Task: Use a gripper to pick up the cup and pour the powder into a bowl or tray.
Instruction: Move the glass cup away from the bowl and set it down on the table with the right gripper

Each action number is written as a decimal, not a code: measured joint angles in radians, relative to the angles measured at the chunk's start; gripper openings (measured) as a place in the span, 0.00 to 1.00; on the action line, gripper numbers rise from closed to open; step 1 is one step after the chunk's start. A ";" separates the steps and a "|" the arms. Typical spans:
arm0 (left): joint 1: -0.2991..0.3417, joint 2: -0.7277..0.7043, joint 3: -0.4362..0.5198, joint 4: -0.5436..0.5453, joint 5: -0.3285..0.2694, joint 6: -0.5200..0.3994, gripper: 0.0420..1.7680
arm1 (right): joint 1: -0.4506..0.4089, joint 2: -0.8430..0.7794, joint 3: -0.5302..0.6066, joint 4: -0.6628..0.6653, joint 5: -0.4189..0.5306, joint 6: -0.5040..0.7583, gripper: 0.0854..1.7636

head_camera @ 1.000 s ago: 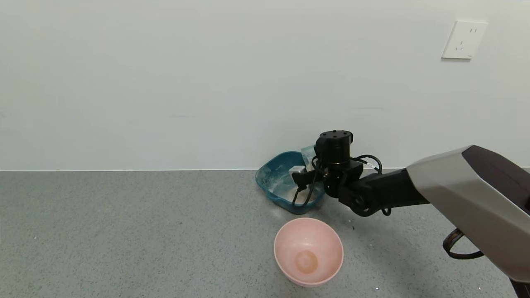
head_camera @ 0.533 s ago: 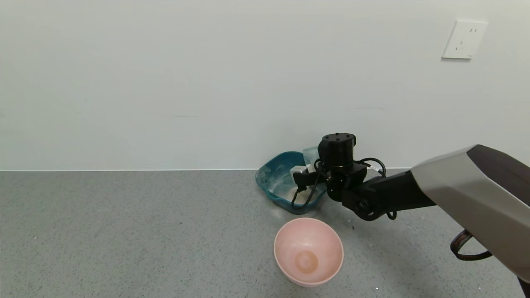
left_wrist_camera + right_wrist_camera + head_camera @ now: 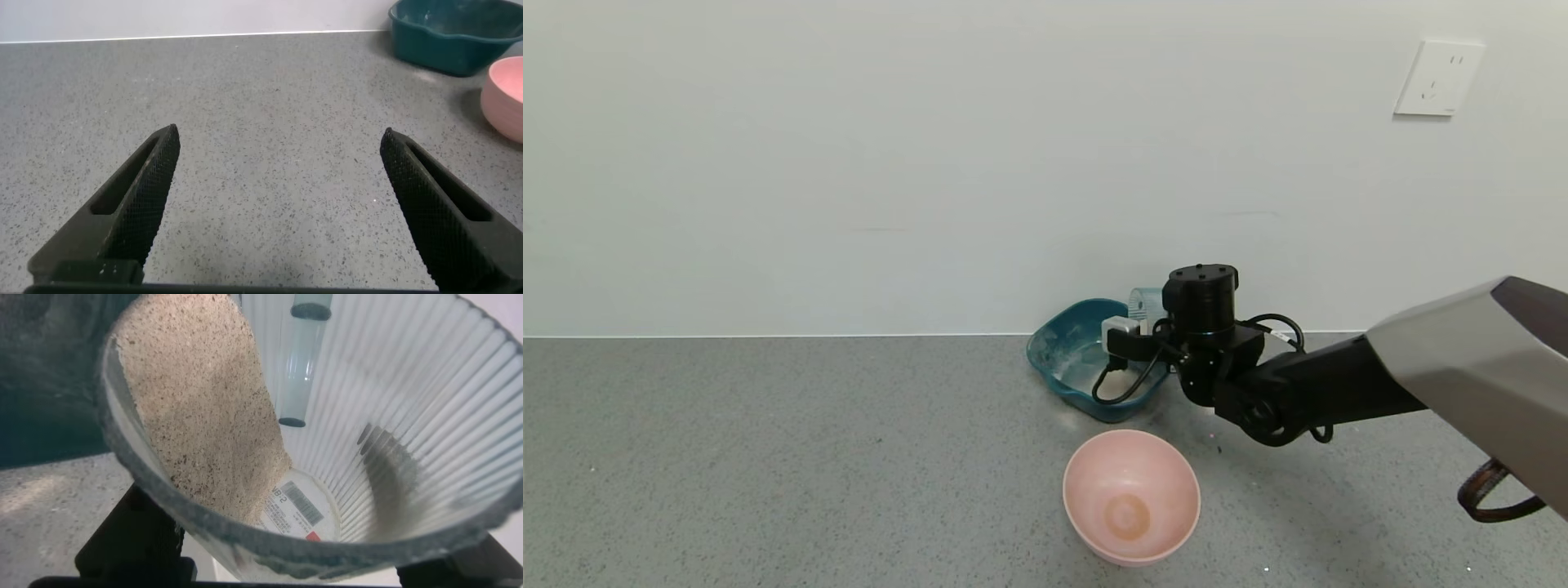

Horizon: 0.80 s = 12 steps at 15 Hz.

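My right gripper (image 3: 1158,320) is shut on the cup (image 3: 1145,301), a clear ribbed tumbler, and holds it at the far right corner of the dark teal basin (image 3: 1054,347). The wrist hides the fingers in the head view. In the right wrist view the cup (image 3: 392,416) fills the picture, tilted, with black fingers (image 3: 135,539) on both sides of it. Pale speckled powder (image 3: 204,416) lies along one inner wall, and a barcode label shows on the cup's bottom. White powder (image 3: 1086,371) dusts the basin's floor. My left gripper (image 3: 278,143) is open and empty, well above the grey table.
A round pink bowl (image 3: 1131,498) with an orange-brown stain stands in front of the basin, and shows in the left wrist view (image 3: 507,94) beside the basin (image 3: 453,37). The wall rises just behind the basin. A wall socket (image 3: 1437,77) is at the upper right.
My right arm has drawn back slightly to the right, keeping the cup at the basin's far right corner. The wrist has turned and the cup stands more upright.
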 joint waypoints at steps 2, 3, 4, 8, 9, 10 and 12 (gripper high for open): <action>0.000 0.000 0.000 0.000 0.000 0.000 1.00 | 0.003 -0.040 0.047 0.000 0.000 0.093 0.77; 0.000 0.000 0.000 0.000 0.000 0.000 1.00 | 0.003 -0.061 0.074 0.000 0.000 0.143 0.77; 0.000 0.000 0.000 0.000 0.000 0.000 1.00 | 0.002 -0.087 0.102 0.003 0.000 0.193 0.77; 0.000 0.000 0.000 0.000 0.000 0.000 1.00 | -0.011 -0.174 0.195 0.001 0.001 0.449 0.77; 0.000 0.000 0.000 0.000 0.000 0.000 1.00 | -0.016 -0.189 0.207 -0.001 0.000 0.523 0.77; 0.000 0.000 0.000 0.000 0.000 0.000 1.00 | -0.021 -0.202 0.216 0.002 -0.001 0.603 0.77; 0.000 0.000 0.000 0.000 0.000 0.000 1.00 | -0.025 -0.231 0.241 0.012 -0.001 0.755 0.77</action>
